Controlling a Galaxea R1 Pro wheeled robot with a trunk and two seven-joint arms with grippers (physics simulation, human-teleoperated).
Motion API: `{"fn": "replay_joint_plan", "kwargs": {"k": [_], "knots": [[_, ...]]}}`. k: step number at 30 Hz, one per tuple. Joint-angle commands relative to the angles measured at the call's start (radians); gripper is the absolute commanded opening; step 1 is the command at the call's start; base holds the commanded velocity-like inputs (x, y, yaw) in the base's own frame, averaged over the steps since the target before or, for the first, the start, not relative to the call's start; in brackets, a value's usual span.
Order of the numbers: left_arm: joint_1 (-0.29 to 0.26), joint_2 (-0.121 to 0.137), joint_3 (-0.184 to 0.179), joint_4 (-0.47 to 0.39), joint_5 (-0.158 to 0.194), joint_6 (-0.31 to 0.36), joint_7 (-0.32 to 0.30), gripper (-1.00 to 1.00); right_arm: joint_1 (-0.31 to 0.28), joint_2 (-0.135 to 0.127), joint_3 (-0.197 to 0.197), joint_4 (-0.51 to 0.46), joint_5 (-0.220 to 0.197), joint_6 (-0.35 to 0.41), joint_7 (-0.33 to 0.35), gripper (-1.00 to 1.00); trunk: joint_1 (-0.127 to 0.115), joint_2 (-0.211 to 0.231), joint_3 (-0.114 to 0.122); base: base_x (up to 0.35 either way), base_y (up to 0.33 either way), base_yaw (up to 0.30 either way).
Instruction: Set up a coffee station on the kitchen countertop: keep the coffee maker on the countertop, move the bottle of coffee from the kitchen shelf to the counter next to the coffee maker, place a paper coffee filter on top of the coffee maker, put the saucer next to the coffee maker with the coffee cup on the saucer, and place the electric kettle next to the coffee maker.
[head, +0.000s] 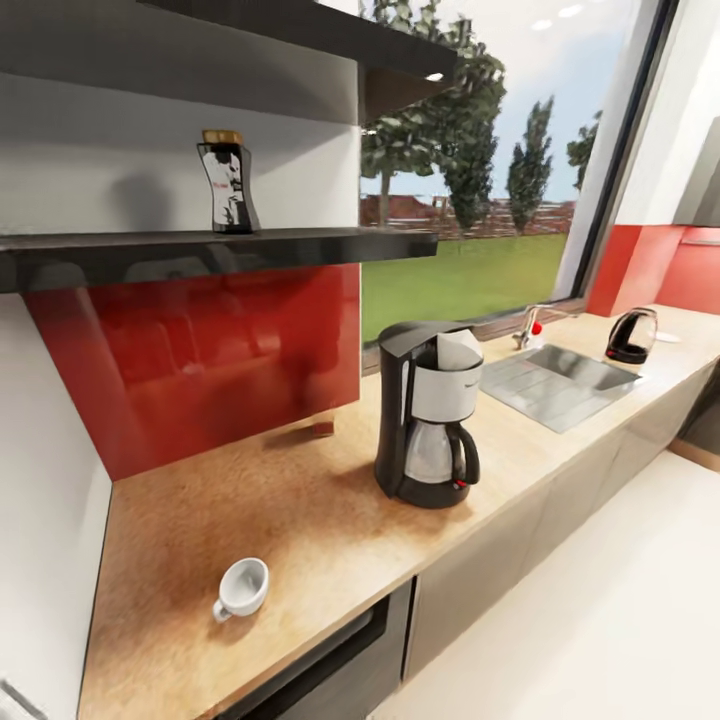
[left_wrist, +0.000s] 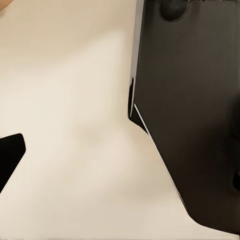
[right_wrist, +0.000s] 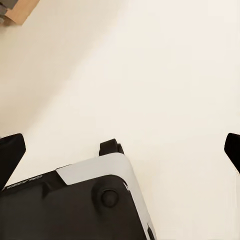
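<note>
Black coffee maker (head: 428, 415) on countertop (head: 300, 520).

Little lettering here, and none of it legible.

From my head camera, the bottle of coffee (head: 229, 182) on the shelf (head: 250, 245) carries a black-and-white label with a small red mark near its top, too blurred for me to read. The coffee maker (head: 428, 415) has a faint dark mark on its silver upper band, also unreadable. At my right wrist, the dark base panel (right_wrist: 60, 205) bears a short line of pale letters that I cannot make out.
</note>
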Motion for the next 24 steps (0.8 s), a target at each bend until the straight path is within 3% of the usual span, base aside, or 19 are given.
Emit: {"fn": "replay_joint_plan", "kwargs": {"k": [1,3,8,10,13,15,21,24], "knots": [[0.0,-0.001,-0.001,0.0,0.007,-0.005,0.001,1.0,0.0,0.0,-0.008,-0.001,0.01,0.005,-0.001,1.0,0.0,-0.002,-0.002,-0.179,-0.202,0.278],[-0.001,-0.001,-0.001,-0.006,0.007,-0.006,0.001,1.0,0.0,0.0,-0.008,0.0,0.012,0.008,-0.001,1.0,0.0,-0.002,-0.002,-0.138,-0.228,0.278],[-0.001,0.0,0.002,-0.007,0.007,-0.006,0.002,1.0,0.085,-0.016,-0.007,0.003,0.036,0.011,0.0,1.0,0.0,-0.002,-0.003,-0.014,-0.274,0.278],[-0.001,-0.001,0.001,-0.007,0.007,-0.007,0.002,1.0,0.121,-0.021,-0.007,0.003,0.106,0.012,0.024,1.0,0.0,-0.002,-0.004,-0.002,-0.279,0.278],[-0.001,-0.001,0.001,-0.008,0.007,-0.007,0.003,1.0,0.166,-0.024,-0.007,0.003,0.233,0.012,0.127,1.0,0.0,-0.002,-0.005,-0.001,-0.279,0.278],[-0.001,-0.001,0.0,-0.009,0.007,-0.008,0.003,1.0,0.18,-0.028,-0.008,0.002,0.268,0.012,0.165,1.0,0.0,-0.002,-0.005,0.0,-0.279,0.278],[-0.001,-0.001,0.003,-0.008,0.012,-0.008,0.003,1.0,0.192,-0.037,-0.008,0.002,0.291,0.01,0.193,1.0,0.0,-0.002,-0.007,0.0,-0.28,0.278],[-0.001,-0.001,0.001,-0.008,0.044,-0.008,0.003,1.0,0.192,-0.038,-0.009,0.001,0.292,0.011,0.195,1.0,0.0,-0.002,-0.008,0.0,-0.28,0.278]]}}
